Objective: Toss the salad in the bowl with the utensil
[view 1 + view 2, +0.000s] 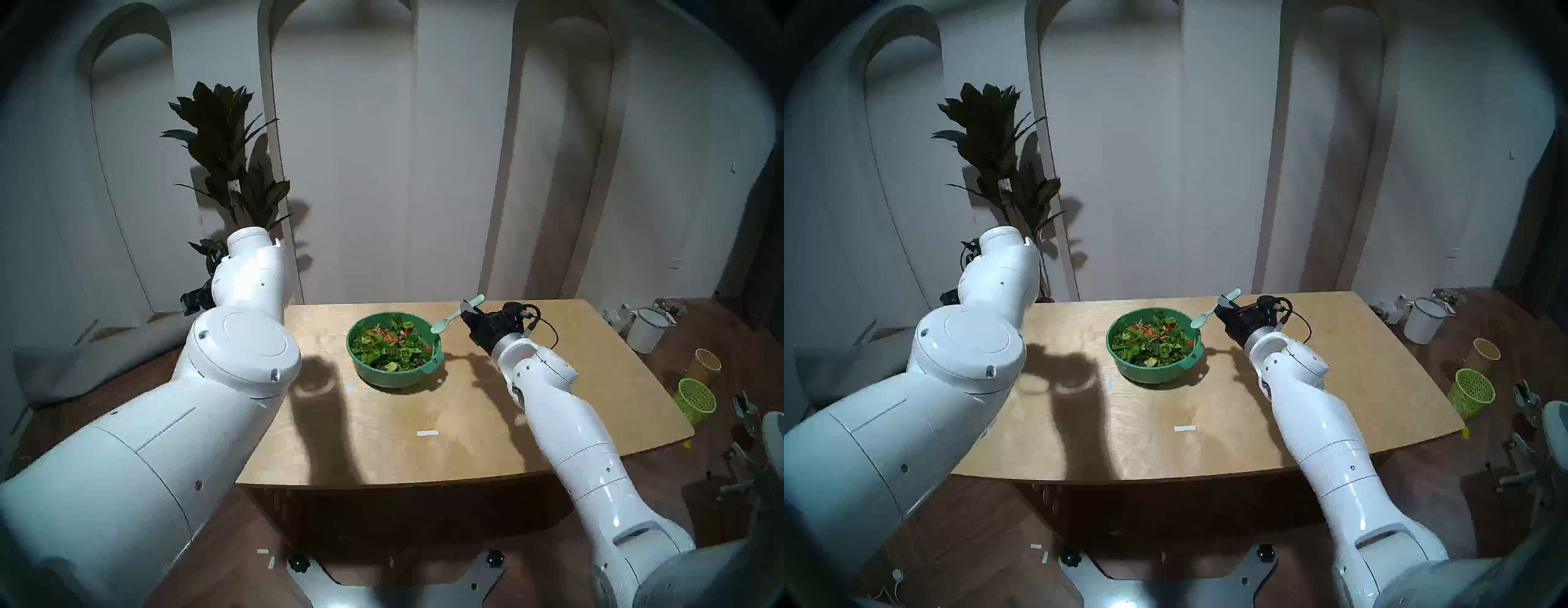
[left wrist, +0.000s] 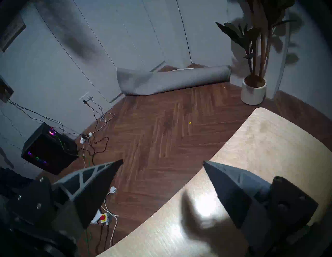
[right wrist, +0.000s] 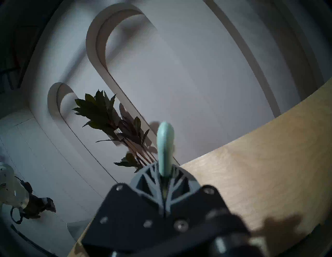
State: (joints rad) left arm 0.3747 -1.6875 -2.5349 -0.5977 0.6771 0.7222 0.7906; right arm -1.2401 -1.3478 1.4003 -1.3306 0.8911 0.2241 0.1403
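Right pincer (image 1: 466,313) is pressed together on the spoon (image 1: 454,316), pinching it partway along the handle. Spoon is tilted: oval head low, just off the bowl's far-right rim, handle end sticking up and away past the fingers. Head is in the air, not in the salad. Right wrist view confirms the pinch: both fingers closed on the mint handle (image 3: 165,152), stub of it poking out above them.

Bowl (image 1: 384,375) sits on the desk (image 1: 488,429), about mid-width, toward the far half. Green with a lighter rim; tab handle points to the near right. Salad (image 1: 390,346) fills it: chopped leafy greens, red tomato bits, some cucumber slices near the front edge. Nothing touching the bowl.

Left pincer (image 2: 162,162) is spread wide and empty, fingers well apart in the left wrist view. It hangs off the desk's left edge, over the wood floor, pointing down and outward. In the head view it's mostly hidden behind the left arm's own joints.

Off-desk: potted plant (image 1: 231,157) behind the far-left corner, rolled grey mat (image 2: 172,80) on the floor by the wall, lime-green mesh basket (image 1: 696,400) and a white bucket (image 1: 647,331) on the floor to the right.
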